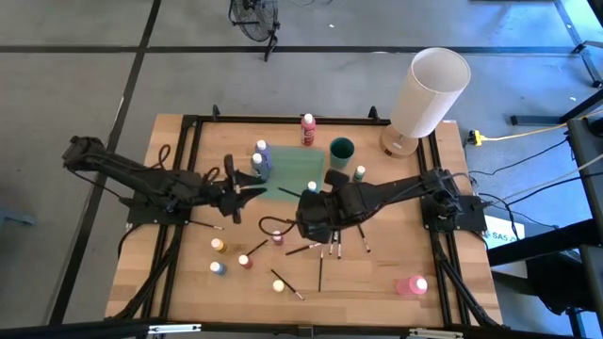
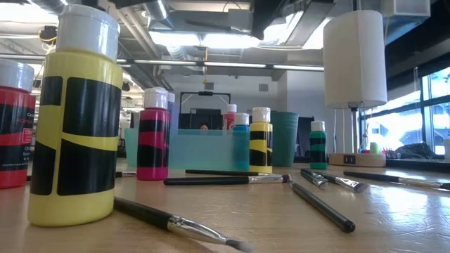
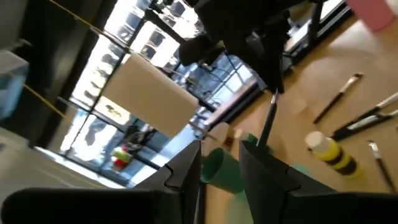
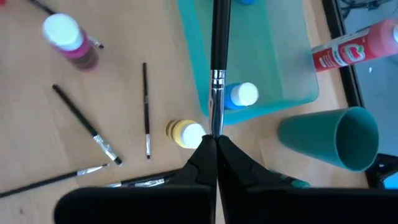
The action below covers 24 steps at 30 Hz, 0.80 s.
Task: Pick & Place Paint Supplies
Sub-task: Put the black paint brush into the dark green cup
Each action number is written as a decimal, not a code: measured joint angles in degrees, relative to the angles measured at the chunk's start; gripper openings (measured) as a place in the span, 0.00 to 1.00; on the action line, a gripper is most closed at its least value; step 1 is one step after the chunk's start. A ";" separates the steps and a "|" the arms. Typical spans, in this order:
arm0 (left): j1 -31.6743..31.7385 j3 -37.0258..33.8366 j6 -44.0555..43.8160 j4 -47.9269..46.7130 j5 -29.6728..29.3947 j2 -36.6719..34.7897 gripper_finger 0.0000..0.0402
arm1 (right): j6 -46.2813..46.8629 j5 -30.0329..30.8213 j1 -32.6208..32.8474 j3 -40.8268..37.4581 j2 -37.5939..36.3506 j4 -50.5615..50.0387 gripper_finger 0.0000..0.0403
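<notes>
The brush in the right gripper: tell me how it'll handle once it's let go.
The brush is thin and straight, so probably stiff and light. Right gripper pinches only its bristle end, so it may pivot. Its round handle would likely roll on the table.

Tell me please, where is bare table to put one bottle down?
Bare wood lies between the brush cluster and the pink bottle at the near right. The middle, around the teal tray and both grippers, is crowded.
</notes>
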 joint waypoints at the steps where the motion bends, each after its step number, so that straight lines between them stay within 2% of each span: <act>1: -0.75 0.00 1.49 1.25 -1.66 0.75 0.26 | 0.74 0.00 -0.32 0.00 -0.02 -0.01 0.00; 8: -6.45 0.00 12.08 7.44 -13.73 6.27 0.26 | 3.96 -0.11 -2.46 0.00 -0.02 1.12 0.00; 16: -9.63 0.00 20.48 14.04 -25.65 13.81 0.26 | 2.99 1.31 -3.96 0.00 -0.02 8.40 0.00; 24: -9.81 0.00 30.41 21.98 -30.52 19.65 0.26 | 0.40 -0.36 -4.45 -0.02 -0.01 13.14 0.00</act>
